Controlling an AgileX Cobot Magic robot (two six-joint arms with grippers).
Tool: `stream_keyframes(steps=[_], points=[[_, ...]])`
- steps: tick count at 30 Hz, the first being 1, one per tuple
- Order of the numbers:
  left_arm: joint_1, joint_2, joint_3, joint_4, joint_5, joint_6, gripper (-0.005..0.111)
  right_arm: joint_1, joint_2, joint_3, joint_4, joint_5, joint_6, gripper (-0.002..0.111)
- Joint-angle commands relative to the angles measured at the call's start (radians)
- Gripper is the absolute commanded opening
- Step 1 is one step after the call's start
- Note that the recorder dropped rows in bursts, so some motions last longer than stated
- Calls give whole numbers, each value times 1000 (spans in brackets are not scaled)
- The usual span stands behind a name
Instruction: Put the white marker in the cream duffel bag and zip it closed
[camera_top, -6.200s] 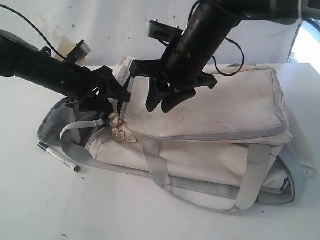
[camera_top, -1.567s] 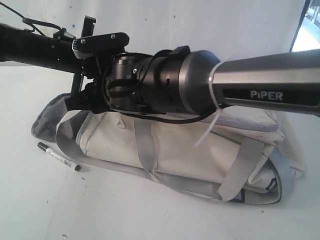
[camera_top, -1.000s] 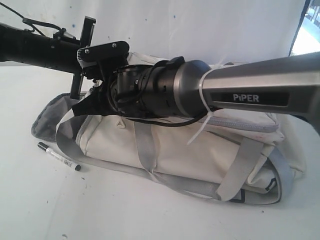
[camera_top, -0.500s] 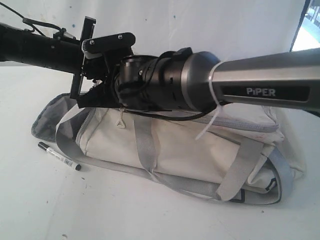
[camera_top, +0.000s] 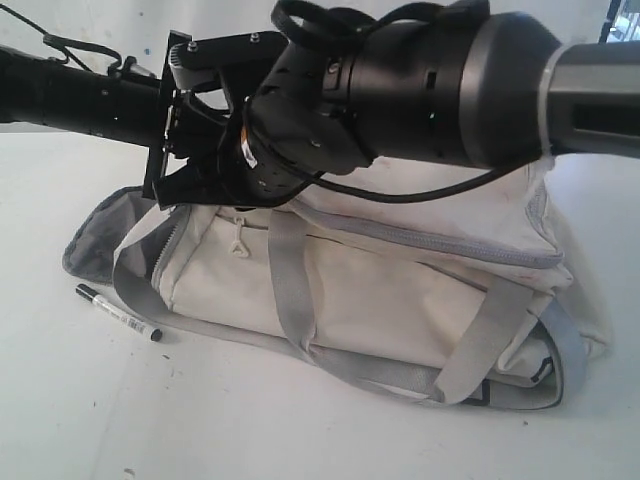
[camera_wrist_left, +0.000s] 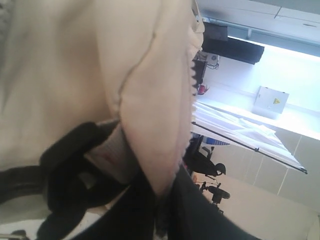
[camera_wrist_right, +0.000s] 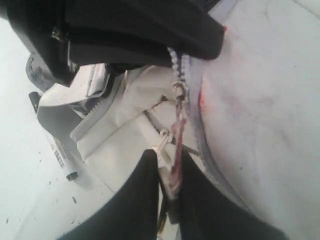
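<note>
The right gripper (camera_wrist_right: 167, 159) pinches the pinkish zipper pull (camera_wrist_right: 177, 131) and the left gripper (camera_wrist_left: 112, 167) is pressed together on a fold of the cream duffel bag (camera_top: 400, 290), both hidden by the arms in the exterior view, while the white marker (camera_top: 118, 312) lies on the table (camera_top: 200, 420) near the bag's end.

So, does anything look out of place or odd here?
Yes. The white marker lies on the table beside the cream duffel bag, not inside, while the right jaws pinch the zipper pull. Pink smudges stain the bag's top.
</note>
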Motion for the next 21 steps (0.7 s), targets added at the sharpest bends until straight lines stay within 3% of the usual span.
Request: stream_keyframes(steps=[1, 15, 21], points=[[5, -20, -8, -42, -27, 0, 0, -4, -23, 3, 100, 92, -80, 0], [5, -20, -8, -44, -27, 34, 0, -4, -32, 9, 145, 345, -157, 0], [34, -20, -8, 37, -27, 34, 0, -16, -74, 9, 127, 447, -178, 0]])
